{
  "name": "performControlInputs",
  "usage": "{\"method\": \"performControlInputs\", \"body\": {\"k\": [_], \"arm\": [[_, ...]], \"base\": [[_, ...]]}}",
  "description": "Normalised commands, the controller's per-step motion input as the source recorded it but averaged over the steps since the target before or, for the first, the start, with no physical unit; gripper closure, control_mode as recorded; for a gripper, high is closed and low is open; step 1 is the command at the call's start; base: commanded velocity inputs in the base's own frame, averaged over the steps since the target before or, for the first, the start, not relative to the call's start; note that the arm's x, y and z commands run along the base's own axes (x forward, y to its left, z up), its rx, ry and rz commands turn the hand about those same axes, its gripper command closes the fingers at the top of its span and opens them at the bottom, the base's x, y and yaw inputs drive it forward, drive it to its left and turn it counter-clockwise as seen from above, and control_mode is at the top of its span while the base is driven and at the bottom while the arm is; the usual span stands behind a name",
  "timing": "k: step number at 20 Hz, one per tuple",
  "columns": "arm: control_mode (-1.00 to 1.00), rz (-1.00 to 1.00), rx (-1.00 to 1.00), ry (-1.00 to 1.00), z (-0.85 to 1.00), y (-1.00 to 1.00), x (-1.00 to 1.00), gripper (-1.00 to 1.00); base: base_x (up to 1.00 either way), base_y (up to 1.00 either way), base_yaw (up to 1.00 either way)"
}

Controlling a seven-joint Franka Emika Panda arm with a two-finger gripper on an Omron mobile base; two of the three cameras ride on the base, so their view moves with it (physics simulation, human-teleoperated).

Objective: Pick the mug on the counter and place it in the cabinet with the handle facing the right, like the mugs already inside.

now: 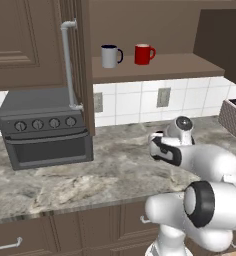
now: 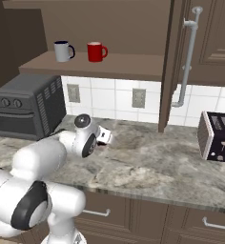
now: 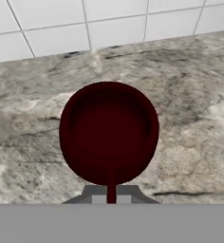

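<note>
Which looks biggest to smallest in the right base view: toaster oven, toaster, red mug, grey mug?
1. toaster oven, nearest the camera, so its lead is partly perspective
2. toaster
3. red mug and grey mug: look about alike, side by side on the cabinet shelf, not ranked

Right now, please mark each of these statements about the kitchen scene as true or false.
1. The maroon mug stands on the counter. True.
2. The gripper is wide open above the mug. False: it is shut, with the mug's handle at its fingertips.
3. Two mugs stand on the cabinet shelf, a grey mug and a red mug. True.
4. The red mug's handle points left. False: in both base views it points right.
5. The cabinet door is closed. False: it is open.
6. A toaster stands on the counter. True.
</note>
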Motion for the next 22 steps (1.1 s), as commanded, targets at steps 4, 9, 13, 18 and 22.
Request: {"method": "performControlInputs", "body": {"k": [4,9,13,18,22], "arm": [[-1.0,0.06,0.06,0.01,0.6,0.1,-0.31,1.0],[-1.0,0.15,0.01,-0.03,0.22,0.14,-0.44,1.0],[-1.0,0.18,-0.02,-0.13,0.0,0.23,-0.54,1.0],[-1.0,0.24,-0.03,-0.13,0.17,0.28,-0.49,1.0],[-1.0,0.24,-0.01,-0.03,0.31,0.25,-0.18,1.0]], "base": [[0.0,0.0,0.0],[0.0,0.0,0.0],[0.0,0.0,0.0],[0.0,0.0,0.0],[0.0,0.0,0.0]]}}
